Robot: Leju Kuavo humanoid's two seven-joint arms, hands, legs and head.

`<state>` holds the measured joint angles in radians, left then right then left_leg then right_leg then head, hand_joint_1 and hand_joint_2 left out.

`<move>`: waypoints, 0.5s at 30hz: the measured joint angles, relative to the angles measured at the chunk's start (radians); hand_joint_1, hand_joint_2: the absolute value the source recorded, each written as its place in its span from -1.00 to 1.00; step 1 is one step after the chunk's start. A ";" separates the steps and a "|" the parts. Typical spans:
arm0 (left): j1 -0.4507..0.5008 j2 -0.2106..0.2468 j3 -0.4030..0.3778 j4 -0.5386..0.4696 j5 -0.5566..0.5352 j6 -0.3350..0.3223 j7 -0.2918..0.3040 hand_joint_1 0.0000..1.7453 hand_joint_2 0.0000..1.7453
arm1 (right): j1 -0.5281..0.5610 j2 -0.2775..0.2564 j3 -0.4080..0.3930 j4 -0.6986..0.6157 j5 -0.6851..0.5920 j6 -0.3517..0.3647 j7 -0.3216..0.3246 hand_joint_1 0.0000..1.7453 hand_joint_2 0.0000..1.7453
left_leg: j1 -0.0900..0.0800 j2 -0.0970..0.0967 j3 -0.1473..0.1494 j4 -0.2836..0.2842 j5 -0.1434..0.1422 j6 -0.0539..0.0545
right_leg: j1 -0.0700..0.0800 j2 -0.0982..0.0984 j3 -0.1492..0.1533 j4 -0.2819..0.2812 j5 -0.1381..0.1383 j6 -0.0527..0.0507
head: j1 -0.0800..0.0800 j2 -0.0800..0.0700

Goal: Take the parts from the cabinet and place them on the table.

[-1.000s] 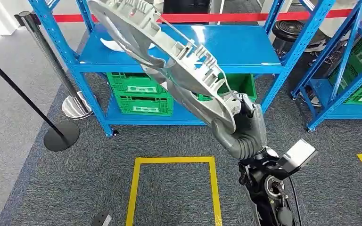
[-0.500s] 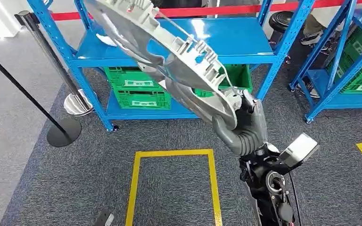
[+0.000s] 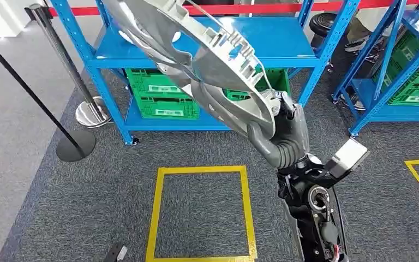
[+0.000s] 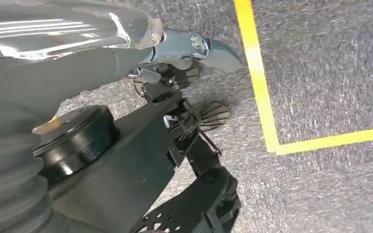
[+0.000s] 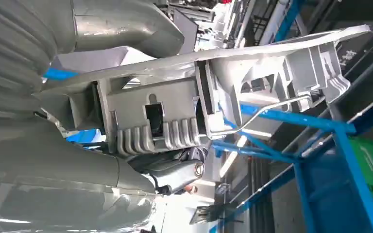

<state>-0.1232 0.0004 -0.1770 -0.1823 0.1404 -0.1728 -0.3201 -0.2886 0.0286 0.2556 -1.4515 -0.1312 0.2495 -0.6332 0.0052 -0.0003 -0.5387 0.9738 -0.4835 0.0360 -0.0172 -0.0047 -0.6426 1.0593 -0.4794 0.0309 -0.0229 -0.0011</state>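
Note:
A large grey plastic wheel cover (image 3: pixel 196 60) with ribs and a wire ring is held up, tilted, in front of the blue cabinet (image 3: pixel 273 43). My right hand (image 3: pixel 283 136) grips its lower rim. In the right wrist view the cover's ribbed back (image 5: pixel 175 111) lies against my right hand (image 5: pixel 53 160), with the thumb over its edge. My left hand (image 4: pixel 126 43) hangs above the grey carpet with its fingers stretched out and nothing in them.
Green crates (image 3: pixel 163 98) sit on the cabinet's lower shelf. A second blue rack (image 3: pixel 398 71) stands at the right. A yellow taped square (image 3: pixel 202 213) marks the carpet before me. Belt posts (image 3: pixel 76 147) stand at the left. A person's shoes (image 3: pixel 360 33) are behind the cabinet.
The whole picture has shifted, so the camera moved; the cabinet and the yellow square now sit higher in the frame. My right hand still holds the wheel cover the same way.

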 joint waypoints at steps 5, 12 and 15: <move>0.000 0.000 0.003 0.000 -0.003 -0.002 0.005 -1.00 1.00 | -0.001 -0.001 0.000 0.017 -0.004 -0.002 0.005 1.00 1.00 | -0.005 0.003 -0.061 0.008 0.043 0.004 | 0.000 0.000 -0.051 0.264 -0.121 0.007 | 0.001 0.000; -0.001 -0.007 0.003 0.000 -0.014 -0.005 0.011 -1.00 1.00 | -0.004 -0.003 0.000 0.024 -0.007 -0.002 0.006 1.00 1.00 | -0.004 0.002 -0.107 0.018 0.097 -0.029 | 0.012 0.005 0.150 -0.063 -0.052 -0.023 | 0.002 0.000; -0.001 -0.006 0.003 0.001 -0.014 -0.005 0.014 -1.00 1.00 | -0.006 -0.002 -0.001 0.025 -0.008 -0.002 0.006 1.00 1.00 | -0.003 0.000 -0.129 0.045 0.045 -0.047 | 0.002 0.000 0.124 -0.068 -0.020 -0.050 | -0.001 0.000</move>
<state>-0.1240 -0.0061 -0.1743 -0.1816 0.1259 -0.1774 -0.3063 -0.2949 0.0263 0.2548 -1.4267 -0.1389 0.2472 -0.6268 0.0024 -0.0003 -0.6672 1.0188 -0.4382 -0.0113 -0.0151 -0.0043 -0.5183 0.9910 -0.4992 -0.0190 -0.0240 -0.0011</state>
